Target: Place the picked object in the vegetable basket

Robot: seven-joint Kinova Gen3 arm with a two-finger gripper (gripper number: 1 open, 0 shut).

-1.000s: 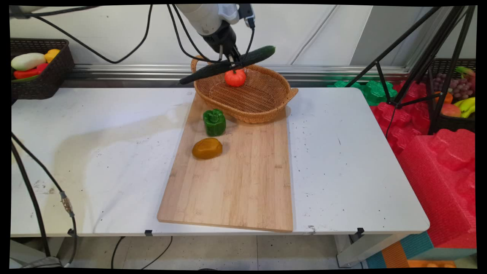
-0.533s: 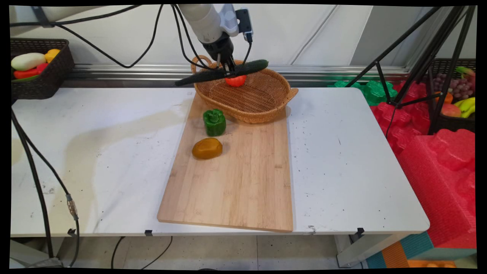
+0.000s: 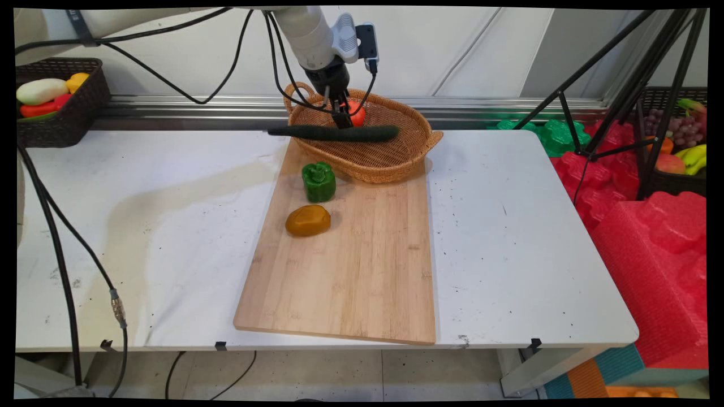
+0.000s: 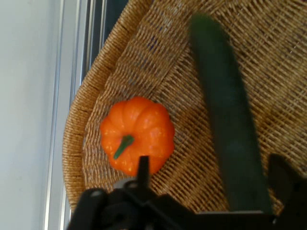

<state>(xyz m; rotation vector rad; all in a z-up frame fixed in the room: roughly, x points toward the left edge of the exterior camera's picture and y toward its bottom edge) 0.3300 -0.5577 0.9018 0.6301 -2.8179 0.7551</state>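
One long cucumber (image 3: 334, 133) lies level across the wicker basket (image 3: 387, 168), just under my gripper (image 3: 342, 121), whose fingers stand spread and clear of it. I judge it light, stiff and smooth-skinned, so best taken at mid-length for balance.

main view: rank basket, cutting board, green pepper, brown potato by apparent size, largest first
1. cutting board
2. basket
3. green pepper and brown potato: look about alike, not ranked.
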